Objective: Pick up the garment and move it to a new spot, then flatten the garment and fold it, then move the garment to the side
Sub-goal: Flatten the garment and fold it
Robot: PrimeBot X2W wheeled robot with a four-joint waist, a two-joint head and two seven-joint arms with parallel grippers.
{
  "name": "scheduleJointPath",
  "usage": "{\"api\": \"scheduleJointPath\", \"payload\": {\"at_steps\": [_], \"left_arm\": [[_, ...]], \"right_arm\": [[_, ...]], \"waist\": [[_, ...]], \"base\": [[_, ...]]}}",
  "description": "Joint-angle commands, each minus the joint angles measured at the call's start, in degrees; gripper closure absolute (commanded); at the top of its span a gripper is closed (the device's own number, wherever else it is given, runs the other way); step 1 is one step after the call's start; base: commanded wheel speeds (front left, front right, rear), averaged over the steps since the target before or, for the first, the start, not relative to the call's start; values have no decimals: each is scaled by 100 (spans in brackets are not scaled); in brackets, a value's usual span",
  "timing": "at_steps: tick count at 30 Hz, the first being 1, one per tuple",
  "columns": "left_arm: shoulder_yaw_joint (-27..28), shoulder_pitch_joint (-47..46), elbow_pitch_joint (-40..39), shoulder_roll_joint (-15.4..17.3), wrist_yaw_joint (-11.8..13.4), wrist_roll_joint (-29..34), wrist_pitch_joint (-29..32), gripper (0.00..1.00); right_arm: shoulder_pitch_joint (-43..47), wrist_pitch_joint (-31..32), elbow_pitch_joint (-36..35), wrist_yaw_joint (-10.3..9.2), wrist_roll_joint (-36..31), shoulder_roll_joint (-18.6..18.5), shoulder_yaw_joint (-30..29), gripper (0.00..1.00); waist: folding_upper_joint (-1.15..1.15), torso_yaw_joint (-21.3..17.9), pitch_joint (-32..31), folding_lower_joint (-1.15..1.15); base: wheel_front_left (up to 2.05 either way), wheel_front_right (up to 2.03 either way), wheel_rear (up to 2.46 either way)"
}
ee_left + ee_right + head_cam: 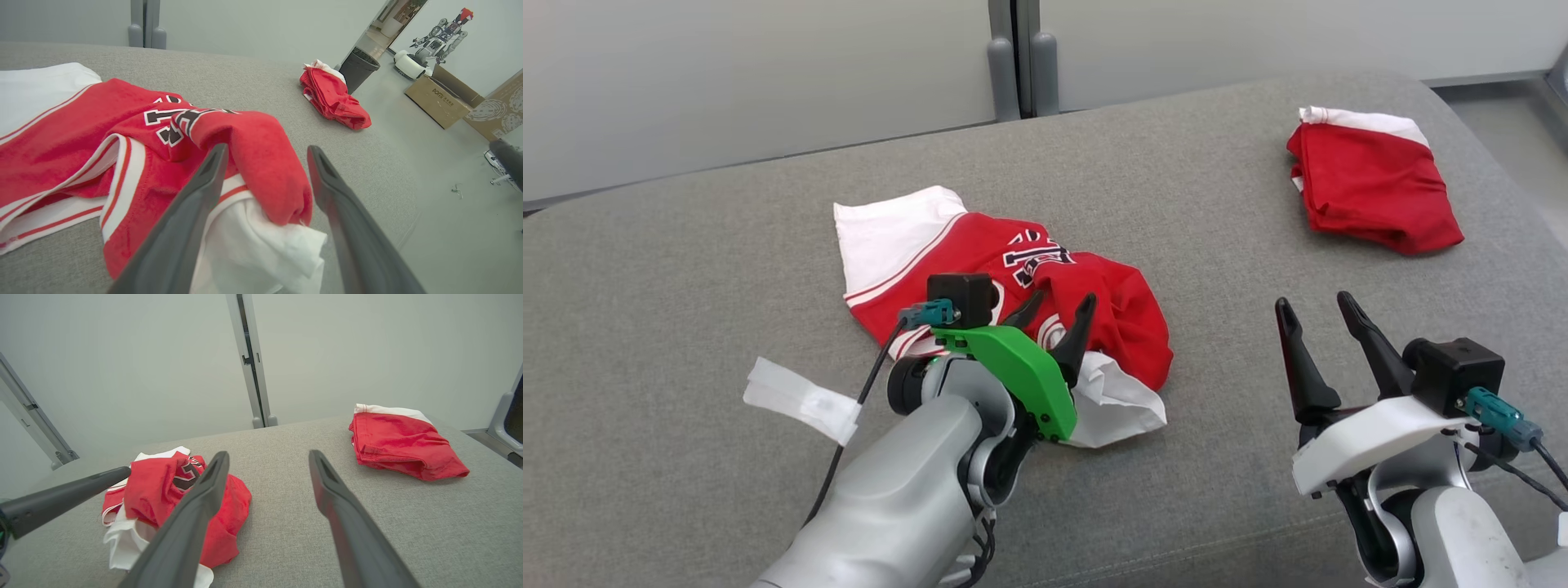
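The garment (980,245) is a red and white jersey with dark lettering, lying crumpled in the middle of the grey cushion (1176,204). My left gripper (1062,300) stands open over its near right part. In the left wrist view a red fold of the garment (261,163) bulges between the spread fingers of the left gripper (267,148), with white cloth beneath. My right gripper (1313,302) is open and holds nothing, hovering over bare cushion to the garment's right. The right wrist view has the right gripper (268,454) with the garment (155,486) at its left.
A second red and white garment (1372,184) lies folded at the cushion's far right. A white tag (800,400) hangs on my left arm's cable. Beyond the cushion's right edge are a dark bin (357,67), cardboard boxes (437,102) and another robot (443,30).
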Motion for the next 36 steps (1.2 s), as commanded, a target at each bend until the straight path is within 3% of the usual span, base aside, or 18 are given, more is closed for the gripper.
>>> {"api": "scheduleJointPath", "payload": {"at_steps": [1, 16, 20, 21, 22, 23, 36], "left_arm": [[-23, 159, -96, 14, 146, -179, -121, 0], [-748, 430, -311, 16, 1006, -824, 218, 0], [-787, 514, -293, 15, 977, -1113, 381, 0], [-793, 536, -298, 16, 957, -1192, 414, 25], [-803, 554, -309, 16, 915, -1262, 433, 67], [-809, 578, -305, 16, 895, -1318, 460, 100], [-922, 537, 182, 159, 750, -1321, 232, 100]], "right_arm": [[125, 31, -59, -3, -33, -13, -46, 0], [186, 122, -266, -2, -83, -13, -120, 0], [202, 114, -279, -2, -93, -13, -166, 0], [208, 106, -277, -2, -93, -13, -175, 0], [210, 100, -272, -3, -94, -13, -180, 0], [210, 96, -263, -2, -90, -13, -187, 0], [307, 52, -306, -2, -57, -13, -368, 0]], "waist": [[-1, 183, -228, 1], [-1, -20, -115, 1], [-1, -47, -91, 1], [-1, -46, -89, 1], [-1, -42, -88, 1], [-1, -39, -89, 1], [-1, 337, -160, 1]], "base": [[0, 0, 0], [0, 0, 0], [0, 0, 0], [0, 0, 0], [0, 0, 0], [0, 0, 0], [0, 0, 0]]}}
